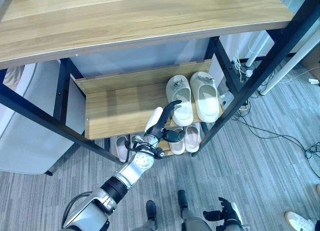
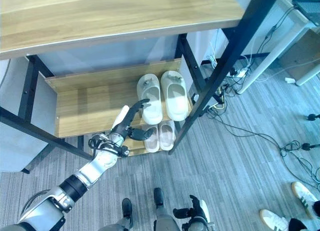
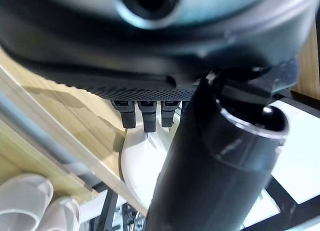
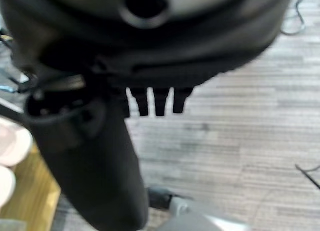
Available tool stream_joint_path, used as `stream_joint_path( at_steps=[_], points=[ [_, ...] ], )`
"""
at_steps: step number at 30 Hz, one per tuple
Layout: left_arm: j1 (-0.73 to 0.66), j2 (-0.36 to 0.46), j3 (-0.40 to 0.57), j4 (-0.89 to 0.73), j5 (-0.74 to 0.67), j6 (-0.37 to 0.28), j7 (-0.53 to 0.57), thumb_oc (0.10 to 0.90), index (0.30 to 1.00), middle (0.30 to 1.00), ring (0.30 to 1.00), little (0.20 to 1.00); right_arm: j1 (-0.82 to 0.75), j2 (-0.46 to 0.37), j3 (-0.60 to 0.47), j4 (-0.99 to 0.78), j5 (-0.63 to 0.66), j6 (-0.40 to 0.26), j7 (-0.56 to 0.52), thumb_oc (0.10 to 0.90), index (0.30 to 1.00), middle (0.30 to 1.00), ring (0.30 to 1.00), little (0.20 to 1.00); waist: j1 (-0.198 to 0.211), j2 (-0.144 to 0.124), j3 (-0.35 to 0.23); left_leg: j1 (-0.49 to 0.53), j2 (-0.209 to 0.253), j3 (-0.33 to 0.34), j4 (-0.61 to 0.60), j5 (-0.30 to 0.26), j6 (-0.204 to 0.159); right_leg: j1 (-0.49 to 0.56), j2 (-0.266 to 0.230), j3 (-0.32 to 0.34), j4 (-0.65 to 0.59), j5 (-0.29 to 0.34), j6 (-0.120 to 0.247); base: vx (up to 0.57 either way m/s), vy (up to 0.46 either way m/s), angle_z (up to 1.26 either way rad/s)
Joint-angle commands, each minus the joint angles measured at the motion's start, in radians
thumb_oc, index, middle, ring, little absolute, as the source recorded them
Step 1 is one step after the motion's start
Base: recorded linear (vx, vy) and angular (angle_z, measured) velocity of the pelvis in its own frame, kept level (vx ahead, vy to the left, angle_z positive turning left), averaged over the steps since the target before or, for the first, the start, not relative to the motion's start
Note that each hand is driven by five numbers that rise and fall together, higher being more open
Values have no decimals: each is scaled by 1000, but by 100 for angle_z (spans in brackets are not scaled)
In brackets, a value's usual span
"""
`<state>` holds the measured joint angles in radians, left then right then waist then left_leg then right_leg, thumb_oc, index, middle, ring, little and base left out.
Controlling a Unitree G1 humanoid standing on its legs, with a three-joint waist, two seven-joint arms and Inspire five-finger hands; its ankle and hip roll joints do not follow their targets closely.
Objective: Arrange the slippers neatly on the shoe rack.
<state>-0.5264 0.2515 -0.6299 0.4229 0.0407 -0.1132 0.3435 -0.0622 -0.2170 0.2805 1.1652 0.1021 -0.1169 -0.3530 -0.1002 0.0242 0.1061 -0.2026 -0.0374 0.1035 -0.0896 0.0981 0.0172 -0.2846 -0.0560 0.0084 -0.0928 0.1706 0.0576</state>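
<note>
- I see a pair of white slippers side by side on the middle shelf of the shoe rack, toward its right end, toes pointing to the back board.
- The left slipper of that pair sits just beside the right one; the two look close to parallel.
- On the bottom shelf, below and in front, I make out pinkish slippers: a pair under the white ones, and another pale one further left, partly hidden by the arm.
- My left hand is raised at the front edge of the middle shelf, its fingers stretched out straight toward the heel of the left white slipper, its black thumb spread apart; it grips nothing.
- In the left wrist view the fingertips point at a white slipper on the wood; whether they touch it I cannot tell.
- My right hand hangs low over the grey carpet, well apart from the rack, fingers loosely bent and empty.
- The rack has black metal posts and a wide wooden top shelf.
- White and black cables trail on the carpet to the right of the rack.
- A person's white shoe shows at the lower right corner.
</note>
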Motion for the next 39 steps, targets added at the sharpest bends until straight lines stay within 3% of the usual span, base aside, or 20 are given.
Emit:
stream_joint_path(
  at_steps=[1,12,18,26,30,33,39],
  points=[
    [-175,-91,2,50,-11,-79,2,800,900,900,900,900,20,-31,0,-23,25,-18,-31,800,900,900,900,900,-7,15,-12,-31,21,-40,2,-44,-44,4,-21,-28,22,-79,72,0,0,0],
    [-115,-72,5,9,-43,-90,-16,800,900,900,900,900,24,-15,-5,-9,38,-14,-21,800,900,900,900,900,-2,11,-32,16,22,-41,2,-55,-46,53,-19,-35,26,-98,71,10,-6,0],
    [-64,26,71,-82,-10,-93,-14,800,900,900,900,900,50,-9,-33,26,35,0,-11,800,900,900,900,900,14,12,-61,55,20,-52,2,-63,-49,98,-22,-48,18,-106,74,11,-7,0],
    [3,96,144,-161,9,-95,-18,800,900,900,900,900,82,9,-51,53,31,12,9,800,900,900,900,900,35,4,-95,89,20,-62,2,-68,-53,141,-21,-70,13,-113,75,-1,-18,7],
    [126,140,203,-246,-37,-111,-54,800,900,900,900,900,100,16,-67,54,30,17,19,800,900,900,900,900,51,2,-113,116,22,-67,2,-72,-53,170,-20,-81,14,-116,74,-1,-9,3],
    [298,175,271,-365,-152,-134,-128,800,900,900,900,900,111,27,-82,56,15,28,22,800,900,900,900,900,74,0,-130,137,22,-67,2,-75,-54,195,-17,-90,12,-117,74,-24,-14,3],
    [495,224,310,-475,-208,-128,-211,800,900,900,900,900,127,41,-84,64,-10,33,28,800,900,900,900,900,104,0,-146,171,25,-75,2,-81,-52,233,-11,-103,10,-126,73,-17,-10,6]
  ],
)
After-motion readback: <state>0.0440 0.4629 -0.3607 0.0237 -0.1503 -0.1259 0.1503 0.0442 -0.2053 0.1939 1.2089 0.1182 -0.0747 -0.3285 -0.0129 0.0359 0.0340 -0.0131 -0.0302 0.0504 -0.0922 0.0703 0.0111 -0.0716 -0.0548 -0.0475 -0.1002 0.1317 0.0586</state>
